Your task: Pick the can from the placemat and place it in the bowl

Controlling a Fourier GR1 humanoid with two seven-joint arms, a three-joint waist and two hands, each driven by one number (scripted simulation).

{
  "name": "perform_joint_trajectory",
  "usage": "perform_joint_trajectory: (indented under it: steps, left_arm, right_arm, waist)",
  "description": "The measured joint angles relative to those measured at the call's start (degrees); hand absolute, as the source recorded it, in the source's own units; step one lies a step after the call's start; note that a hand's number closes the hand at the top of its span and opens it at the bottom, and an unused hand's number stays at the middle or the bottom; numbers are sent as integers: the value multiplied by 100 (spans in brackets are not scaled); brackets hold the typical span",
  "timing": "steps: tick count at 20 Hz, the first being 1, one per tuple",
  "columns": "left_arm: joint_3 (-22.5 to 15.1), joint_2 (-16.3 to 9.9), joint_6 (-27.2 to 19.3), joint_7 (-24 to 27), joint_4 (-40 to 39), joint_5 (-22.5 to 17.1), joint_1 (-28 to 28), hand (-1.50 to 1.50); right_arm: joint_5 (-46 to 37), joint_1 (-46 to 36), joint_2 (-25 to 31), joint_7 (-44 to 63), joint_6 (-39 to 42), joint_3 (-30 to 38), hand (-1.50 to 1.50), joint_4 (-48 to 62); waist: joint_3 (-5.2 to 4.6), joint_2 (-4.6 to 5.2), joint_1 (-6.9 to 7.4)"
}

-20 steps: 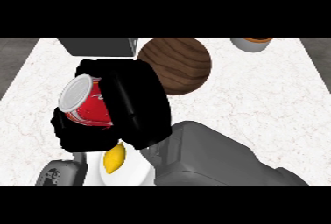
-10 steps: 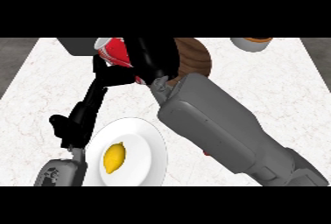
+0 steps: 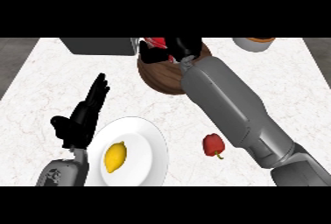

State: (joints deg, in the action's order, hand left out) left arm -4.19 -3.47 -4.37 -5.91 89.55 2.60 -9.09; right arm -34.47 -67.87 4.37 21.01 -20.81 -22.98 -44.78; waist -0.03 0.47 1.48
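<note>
red metal of the can shows only as a sliver now, at the far edge of the counter above the wooden bowl; a second ago i saw it large and close, wrapped in my right hand over the white plate, and half a second ago it was already far out near the bowl. my right forearm now stretches long across the view, and the plate it covered lies open with a yellow lemon on it. the can sits inside the black fingers of my right hand, which curl round it and hide most of it; the hand hangs over the bowl's far rim, and i cannot tell whether the can touches the bowl. my left hand rests at the plate's left edge, fingers straight and pointing away, holding nothing. the bowl is round, dark brown with wood grain. the counter is pale marble with thin veins. a glossy red pepper lies right of the plate, beside the grey forearm. a dark grey box-like object stands left of the bowl
</note>
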Motion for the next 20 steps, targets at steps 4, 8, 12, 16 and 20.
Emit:
perform_joint_trajectory:
  steps: [4,8,12,16,20]
  left_arm:
    - [17,-52,88,80,42,-29,104,0]
    - [-17,28,40,78,-65,26,-26,0]
    - [8,12,78,124,-146,23,-72,0]
    - [17,12,92,131,-166,24,-112,0]
    - [63,-20,128,50,-148,-14,-187,0]
  right_arm:
    - [-94,-45,21,-614,-265,244,150,907]
    - [-101,-104,14,-1141,-511,526,150,1744]
    - [207,-24,98,-1698,-258,902,-150,2273]
    - [550,44,109,-2220,211,1250,-150,2684]
    - [842,185,112,-2996,482,1562,-150,2876]
  waist:
    - [0,13,33]
    - [1,31,59]
    - [3,54,88]
    - [6,75,136]
    - [9,77,146]
